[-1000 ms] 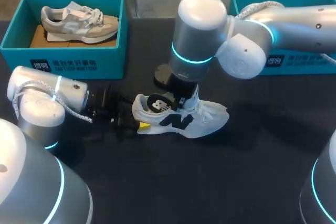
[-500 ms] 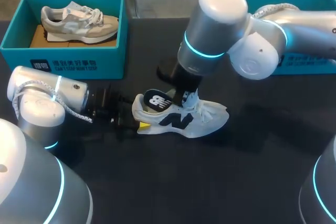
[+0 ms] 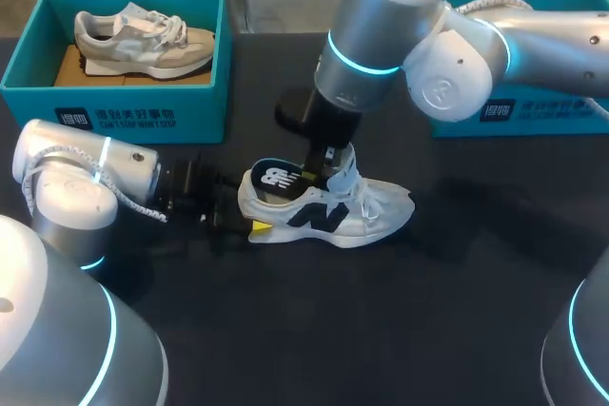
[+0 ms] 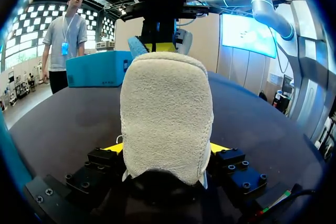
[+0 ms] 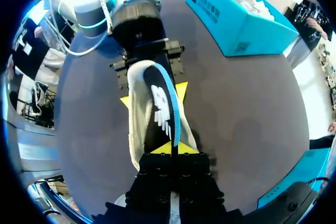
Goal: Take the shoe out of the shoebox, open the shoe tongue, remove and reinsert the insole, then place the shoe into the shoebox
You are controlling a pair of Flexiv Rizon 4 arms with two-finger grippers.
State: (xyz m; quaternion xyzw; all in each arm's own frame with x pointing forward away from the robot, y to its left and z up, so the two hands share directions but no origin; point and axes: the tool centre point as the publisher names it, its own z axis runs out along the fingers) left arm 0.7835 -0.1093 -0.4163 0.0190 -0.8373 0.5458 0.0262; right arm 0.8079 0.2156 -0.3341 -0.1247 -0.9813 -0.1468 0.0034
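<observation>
A: Item one?

B: Shoe (image 3: 333,214), white with dark side marking. It stands upright on its sole near the middle of the dark worktop (image 3: 381,330), outside both boxes, with its heel toward my left arm and its toe toward the right side.

A: Item two?

B: Insole (image 5: 164,109), dark with a blue edge and a white logo. Its heel end is raised out of the shoe's opening and tilted up; the front part runs down inside the shoe, where it is hidden.

A: Left pincer (image 4: 165,149)?

B: Low on the worktop, clenched on the shoe's heel. A yellow tip presses in from each side, and the fuzzy heel fills the space between them.

A: Right pincer (image 5: 172,149)?

B: It comes down from above over the shoe's opening and is clamped on the insole — the two yellow tips meet on the insole's edge.

A: Containers?

B: Two, both teal. The left shoebox (image 3: 124,106) stands at the far left of the worktop, well apart from the shoe, and holds a second shoe (image 3: 143,40), beige, lying on brown paper. The right shoebox (image 3: 542,111) stands at the far right, mostly hidden behind my right arm — I cannot make out what is in it.
</observation>
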